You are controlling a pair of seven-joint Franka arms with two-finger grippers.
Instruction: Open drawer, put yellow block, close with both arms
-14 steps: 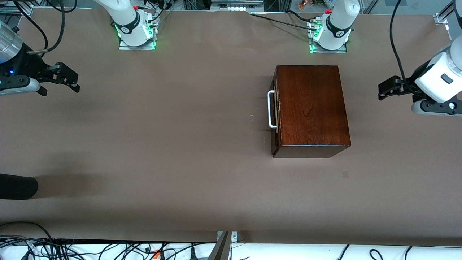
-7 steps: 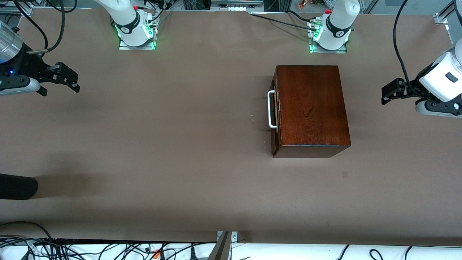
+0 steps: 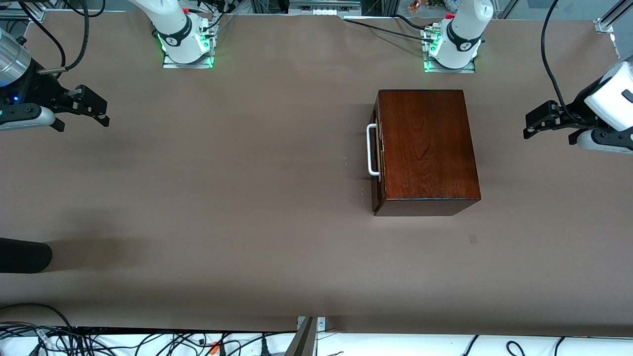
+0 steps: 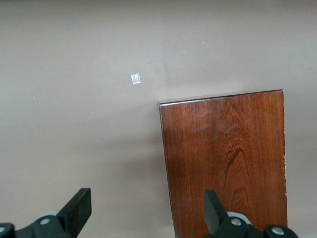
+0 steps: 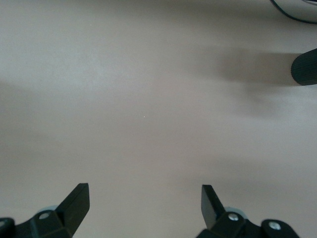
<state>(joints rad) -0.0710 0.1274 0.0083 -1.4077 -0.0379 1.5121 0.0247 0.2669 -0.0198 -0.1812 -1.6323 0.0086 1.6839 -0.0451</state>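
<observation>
The dark mahogany box (image 3: 425, 148) stands on the table toward the left arm's end. The drawer is shut, its front flush with the box, and its white bar handle (image 3: 372, 150) faces the right arm's end. The yellow block is not in view in any frame. My left gripper (image 3: 531, 123) is open and empty, up in the air past the box's back end, at the left arm's end of the table. The left wrist view shows its open gripper (image 4: 147, 210) and the box top (image 4: 228, 163). My right gripper (image 3: 101, 112) is open and empty over the right arm's end; the right wrist view (image 5: 143, 203) shows it over bare table.
A black rounded object (image 3: 22, 254) lies at the table edge at the right arm's end and also shows in the right wrist view (image 5: 304, 67). A small pale patch (image 3: 473, 239) marks the table nearer the front camera than the box. Cables lie along the front edge.
My left gripper has hardly moved. The right arm and the box have not moved.
</observation>
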